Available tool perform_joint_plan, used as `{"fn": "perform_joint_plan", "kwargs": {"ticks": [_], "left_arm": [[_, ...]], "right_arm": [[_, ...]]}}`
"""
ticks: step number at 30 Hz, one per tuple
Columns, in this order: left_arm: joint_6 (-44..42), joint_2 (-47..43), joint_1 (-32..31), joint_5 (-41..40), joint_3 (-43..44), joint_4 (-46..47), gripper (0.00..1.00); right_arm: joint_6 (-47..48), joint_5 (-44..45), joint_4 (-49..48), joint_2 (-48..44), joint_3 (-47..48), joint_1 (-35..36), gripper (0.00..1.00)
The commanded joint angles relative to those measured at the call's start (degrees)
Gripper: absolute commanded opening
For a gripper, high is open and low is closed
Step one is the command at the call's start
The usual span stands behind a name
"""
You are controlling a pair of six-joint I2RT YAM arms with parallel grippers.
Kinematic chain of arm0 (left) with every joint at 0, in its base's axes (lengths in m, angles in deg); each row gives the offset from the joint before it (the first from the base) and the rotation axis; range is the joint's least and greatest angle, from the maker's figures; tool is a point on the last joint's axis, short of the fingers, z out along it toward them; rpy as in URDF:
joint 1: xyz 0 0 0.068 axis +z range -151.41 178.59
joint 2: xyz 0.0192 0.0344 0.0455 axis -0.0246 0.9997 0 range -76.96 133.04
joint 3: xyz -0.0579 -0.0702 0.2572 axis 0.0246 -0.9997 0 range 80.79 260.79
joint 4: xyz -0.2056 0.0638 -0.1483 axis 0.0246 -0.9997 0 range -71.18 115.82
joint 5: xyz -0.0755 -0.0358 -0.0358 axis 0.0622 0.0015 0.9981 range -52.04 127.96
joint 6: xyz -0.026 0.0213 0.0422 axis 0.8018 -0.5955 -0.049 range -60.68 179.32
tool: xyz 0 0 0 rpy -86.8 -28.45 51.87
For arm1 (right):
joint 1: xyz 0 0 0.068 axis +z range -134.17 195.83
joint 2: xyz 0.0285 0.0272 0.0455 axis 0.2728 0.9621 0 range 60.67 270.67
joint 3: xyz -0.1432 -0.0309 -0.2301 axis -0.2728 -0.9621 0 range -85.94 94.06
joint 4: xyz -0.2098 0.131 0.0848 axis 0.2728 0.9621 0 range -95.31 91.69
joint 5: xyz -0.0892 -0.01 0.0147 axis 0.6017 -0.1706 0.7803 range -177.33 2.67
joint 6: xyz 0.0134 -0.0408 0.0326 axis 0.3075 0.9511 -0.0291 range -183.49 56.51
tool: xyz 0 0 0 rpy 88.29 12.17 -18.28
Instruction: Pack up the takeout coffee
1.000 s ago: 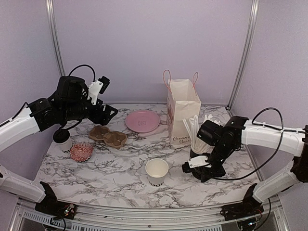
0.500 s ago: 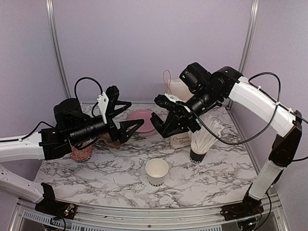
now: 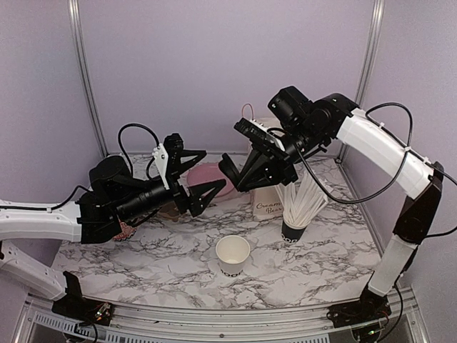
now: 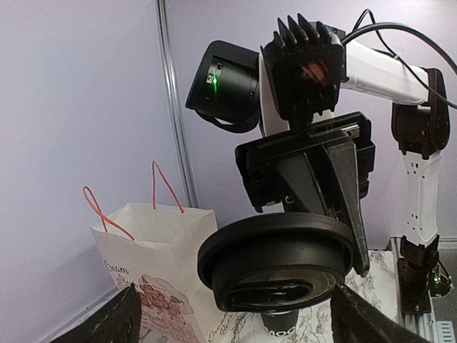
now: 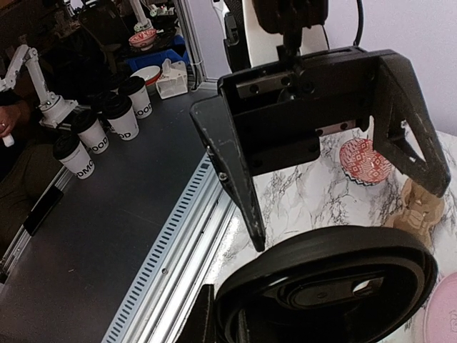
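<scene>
A white paper takeout cup [image 3: 233,255] with dark lettering stands lidless near the table's front middle. Its round black lid [image 4: 278,261] hangs in the air above the table, with my right gripper [image 3: 232,171] shut on the rim [image 5: 328,286]. My left gripper [image 3: 214,169] faces it from the left, open wide. Its fingers [image 5: 235,179] reach to just short of the lid, one tip close to the rim. In the left wrist view the lid sits between my own two fingertips [image 4: 239,325], slightly ahead of them.
A white paper bag [image 4: 153,264] with red handles stands behind the grippers. A black cup of white straws [image 3: 293,227] is to its right. A red patterned bowl [image 5: 364,158] and a cardboard cup carrier [image 5: 421,207] lie at the left. Lidded cups [image 5: 121,118] stand off the table.
My right arm rose from beside the straw cup to mid-air at the centre. My left arm swung from the back left toward it, and the two grippers have closed in.
</scene>
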Motion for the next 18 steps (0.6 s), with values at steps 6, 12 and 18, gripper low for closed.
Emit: {"fn": "perform_joint_plan", "kwargs": {"ticks": [6, 12, 18], "left_arm": [[-3.9, 3.4, -1.8, 2.8, -0.1, 6.0, 0.93], [-4.4, 6.1, -2.4, 3.5, 2.0, 6.0, 0.90], [-4.4, 8.4, -3.3, 1.9, 3.6, 7.3, 0.87]], "right_arm": [[-1.8, -3.4, -0.6, -1.0, 2.3, -0.2, 0.08], [-2.1, -3.9, -0.9, -1.2, 2.5, -0.2, 0.09], [-2.4, -4.2, -1.3, -1.8, 1.5, -0.2, 0.10]]}}
